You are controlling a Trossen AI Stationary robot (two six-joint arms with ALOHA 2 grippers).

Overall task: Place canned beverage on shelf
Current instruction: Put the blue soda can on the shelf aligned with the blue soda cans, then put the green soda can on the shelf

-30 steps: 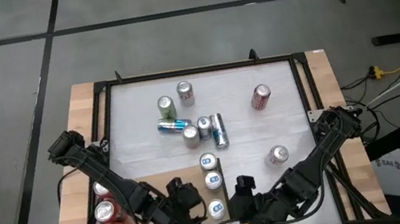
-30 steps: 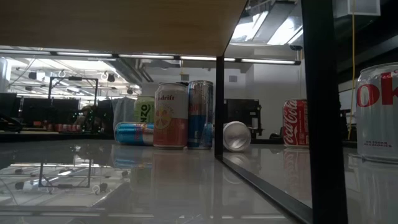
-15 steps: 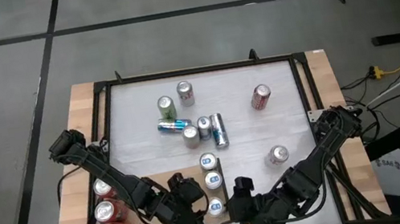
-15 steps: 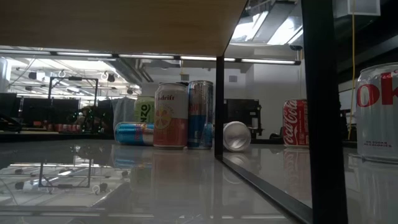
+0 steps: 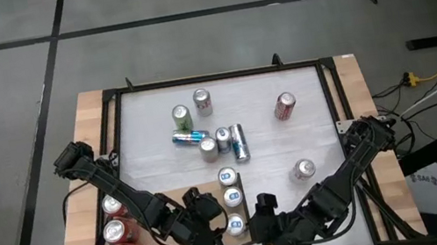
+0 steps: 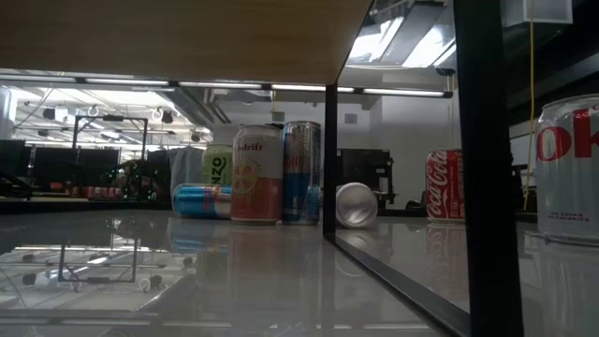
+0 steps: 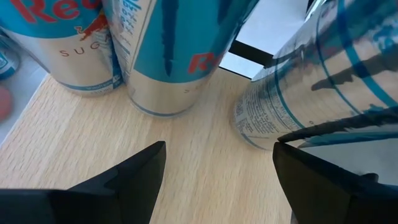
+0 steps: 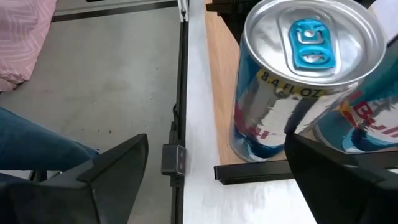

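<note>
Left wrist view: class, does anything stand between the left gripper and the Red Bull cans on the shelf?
Nothing visible does. The left gripper, open, faces the Red Bull cans across a bare stretch of the wooden shelf. The nearest can stands close beside one finger.

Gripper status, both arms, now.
Left gripper: open, empty, over the shelf beside three blue-and-silver cans.
Right gripper: open, empty, by the nearest can at the shelf's edge.

Fourteen cans (image 5: 227, 176), one shelf (image 5: 163, 216), two arms (image 5: 115, 193)
</note>
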